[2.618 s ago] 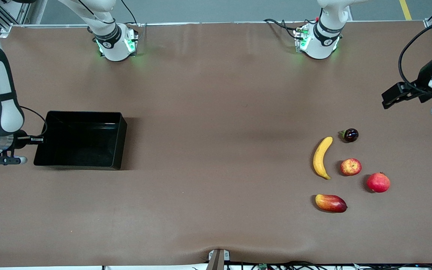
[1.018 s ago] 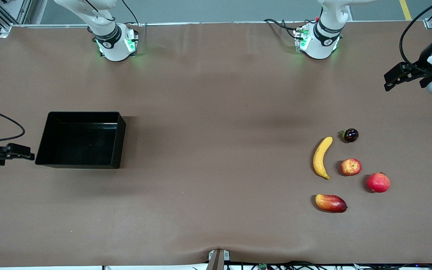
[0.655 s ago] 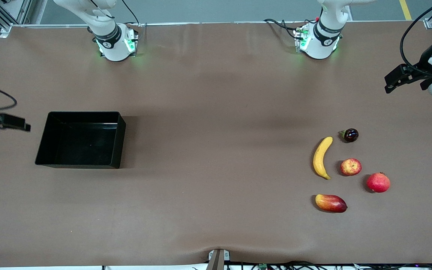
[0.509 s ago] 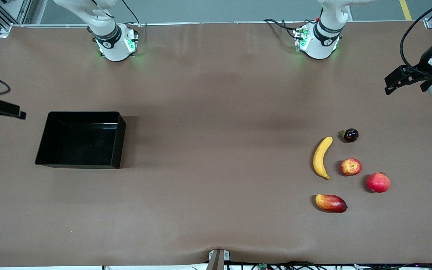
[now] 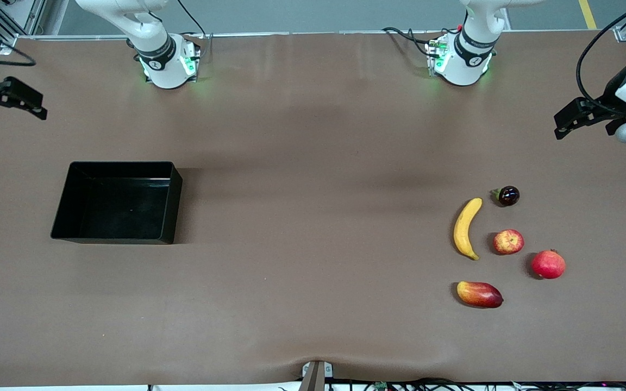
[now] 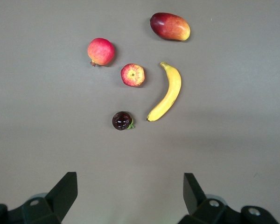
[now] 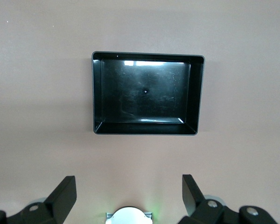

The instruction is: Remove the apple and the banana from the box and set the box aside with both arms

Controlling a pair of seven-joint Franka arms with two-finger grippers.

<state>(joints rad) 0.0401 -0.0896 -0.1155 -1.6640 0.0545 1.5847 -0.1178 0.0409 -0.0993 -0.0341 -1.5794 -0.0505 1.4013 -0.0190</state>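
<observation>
The black tray sits empty toward the right arm's end of the table; it also shows in the right wrist view. The yellow banana and the small red-and-yellow apple lie toward the left arm's end; both show in the left wrist view, banana, apple. My right gripper is open and empty, high at the table's edge, apart from the tray. My left gripper is open and empty, high at the other end, apart from the fruits.
A mango, an all-red round fruit and a small dark round fruit lie around the banana and apple. The two arm bases stand along the table's back edge.
My right gripper has let go of the tray's end wall, risen and drawn back toward the bases. The tray stays put. My left gripper has shifted only slightly.
</observation>
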